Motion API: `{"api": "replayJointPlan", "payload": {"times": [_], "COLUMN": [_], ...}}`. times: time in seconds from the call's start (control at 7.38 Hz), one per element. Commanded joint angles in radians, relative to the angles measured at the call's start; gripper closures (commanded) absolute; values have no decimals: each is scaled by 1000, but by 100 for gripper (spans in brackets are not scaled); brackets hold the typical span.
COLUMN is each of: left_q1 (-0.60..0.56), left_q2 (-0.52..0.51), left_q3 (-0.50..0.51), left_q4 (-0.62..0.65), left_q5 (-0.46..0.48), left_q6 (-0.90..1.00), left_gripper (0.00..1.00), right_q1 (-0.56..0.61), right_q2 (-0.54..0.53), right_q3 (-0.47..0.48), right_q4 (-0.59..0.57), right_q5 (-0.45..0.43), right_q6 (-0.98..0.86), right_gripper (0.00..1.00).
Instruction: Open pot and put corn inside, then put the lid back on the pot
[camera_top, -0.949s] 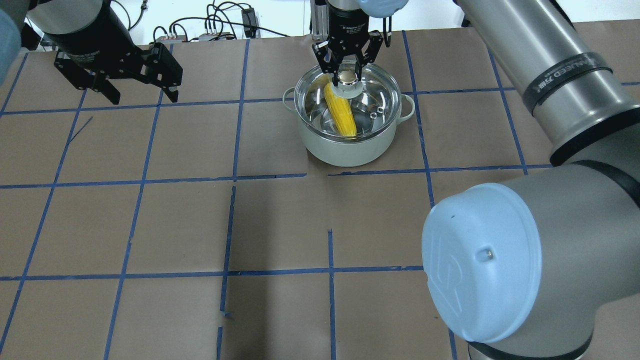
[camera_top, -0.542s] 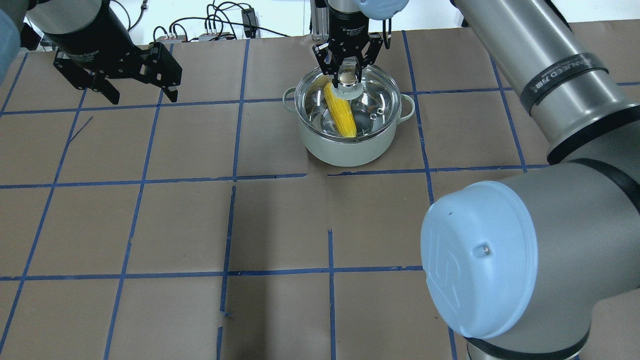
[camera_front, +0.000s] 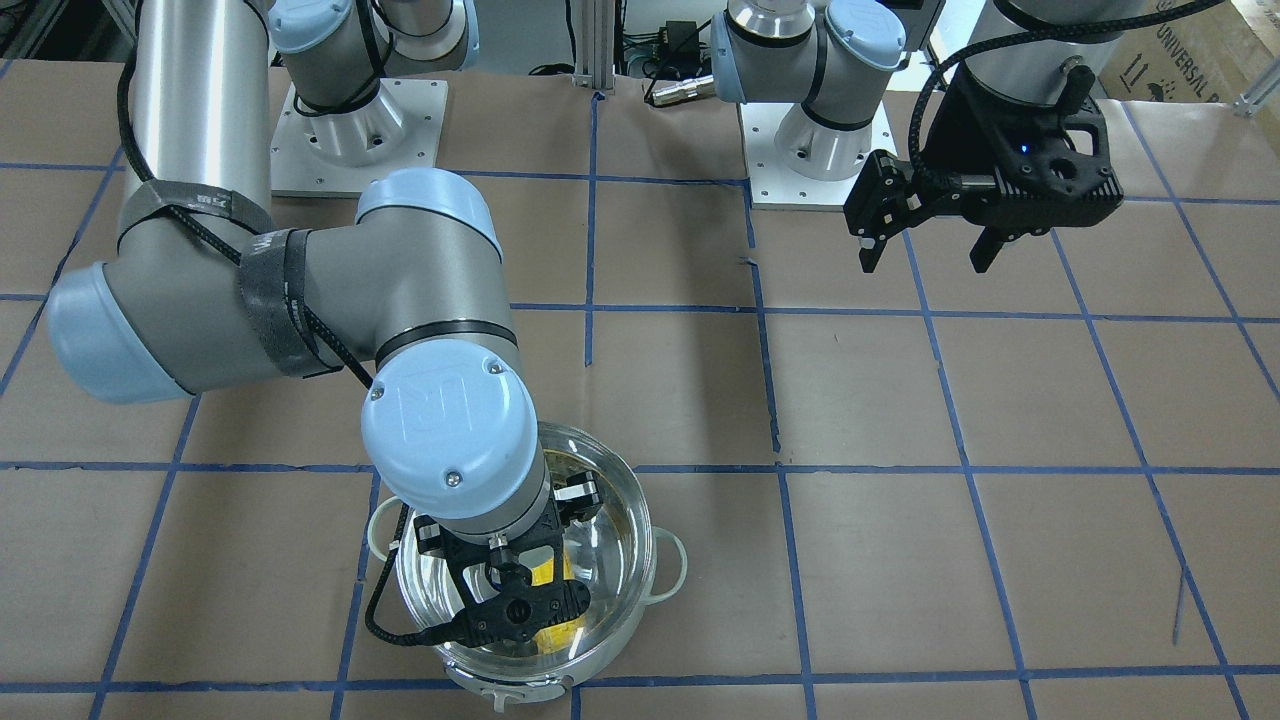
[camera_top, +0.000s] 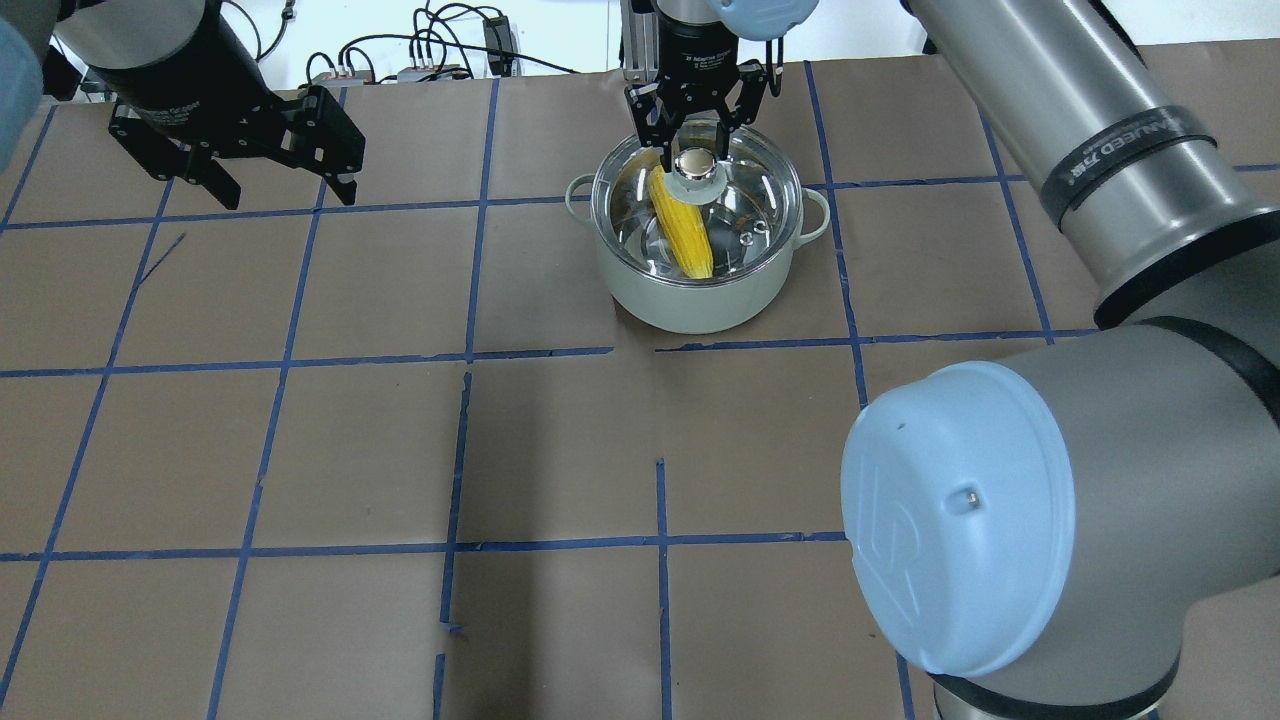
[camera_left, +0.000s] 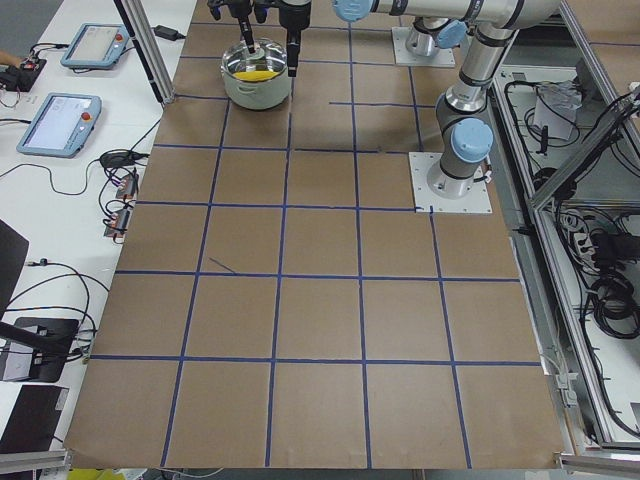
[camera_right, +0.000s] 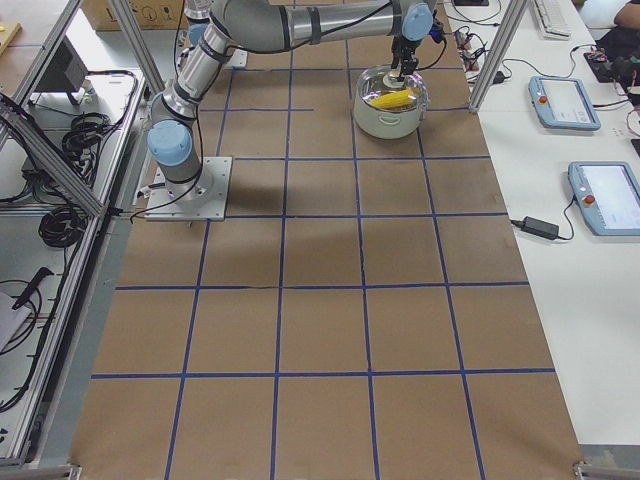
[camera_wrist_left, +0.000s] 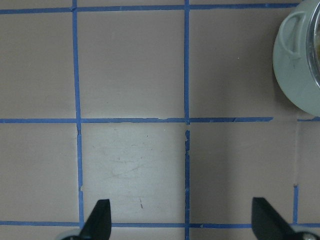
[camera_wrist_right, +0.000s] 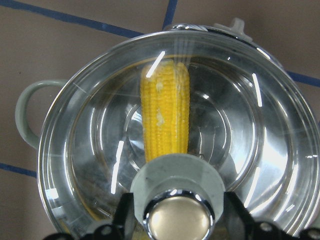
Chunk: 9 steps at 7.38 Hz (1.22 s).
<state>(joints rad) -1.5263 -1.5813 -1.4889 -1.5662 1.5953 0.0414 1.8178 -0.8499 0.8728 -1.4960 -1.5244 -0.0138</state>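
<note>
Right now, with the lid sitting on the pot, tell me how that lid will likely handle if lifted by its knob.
The lid is clear glass, so probably fragile and fairly heavy for its size. Its knob is polished metal, likely slippery in the right gripper. Round, it could roll if set on edge.

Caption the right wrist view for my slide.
Corn lies inside the pot under the seated glass lid, whose knob the right end effector is releasing.
</note>
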Motion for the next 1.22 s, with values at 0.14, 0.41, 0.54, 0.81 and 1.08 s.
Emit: {"api": "replayJointPlan", "payload": {"times": [0.14, 0.41, 0.54, 0.81, 1.08], "left_q1": [0, 0, 0, 0, 3], "left_q2": [-2, -2, -6, -11, -22], "left_q3": [1, 1, 1, 1, 22], "left_q4": [0, 0, 2, -23, -86], "left_q5": [0, -2, 0, 2, 3], "left_q6": [0, 0, -2, -2, -9], "left_gripper": [0, 0, 0, 0, 0], "right_q1": [-2, -15, -18, -41, -86], "right_q2": [-5, -55, -105, -182, -338], "right_q3": [-1, -18, -2, 50, 232], "right_q4": [-10, 22, 60, 173, 154], "right_q5": [0, -40, -60, -62, -74], "right_q6": [0, -3, -3, -14, -20], "right_gripper": [0, 0, 1, 7, 6]}}
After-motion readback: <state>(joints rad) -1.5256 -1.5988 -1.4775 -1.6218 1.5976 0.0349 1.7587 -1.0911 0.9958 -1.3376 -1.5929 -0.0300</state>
